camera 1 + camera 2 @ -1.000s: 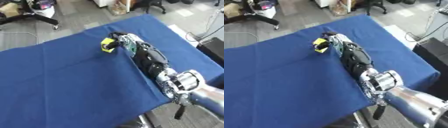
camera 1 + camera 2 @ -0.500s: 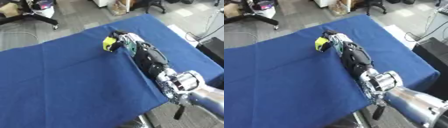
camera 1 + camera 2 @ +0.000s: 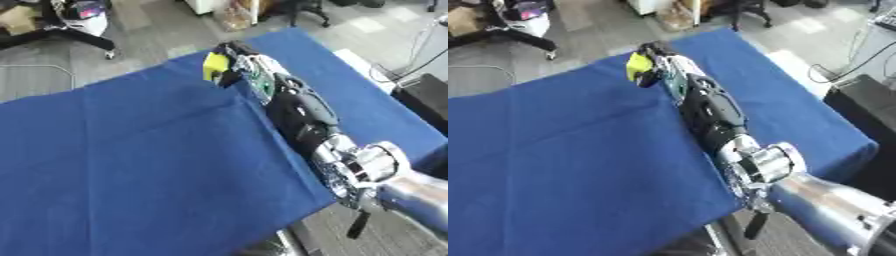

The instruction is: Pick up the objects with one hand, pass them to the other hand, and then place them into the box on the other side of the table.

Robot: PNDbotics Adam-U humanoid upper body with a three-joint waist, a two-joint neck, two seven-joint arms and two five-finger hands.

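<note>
My right arm stretches from the lower right across the blue table toward its far edge. At its end my right hand has its fingers curled round a small yellow object, held above the cloth near the table's far side. In the right eye view the same yellow object sits at the tip of my right hand. What the object is I cannot make out beyond its yellow colour and blocky shape. My left hand shows in neither view, and no box is on the table.
Beyond the far edge lies grey floor with an office chair base at the upper left and cartons at the top. A black unit stands by the table's right edge.
My right hand has carried the yellow object a little higher. The camera view has not shifted.
</note>
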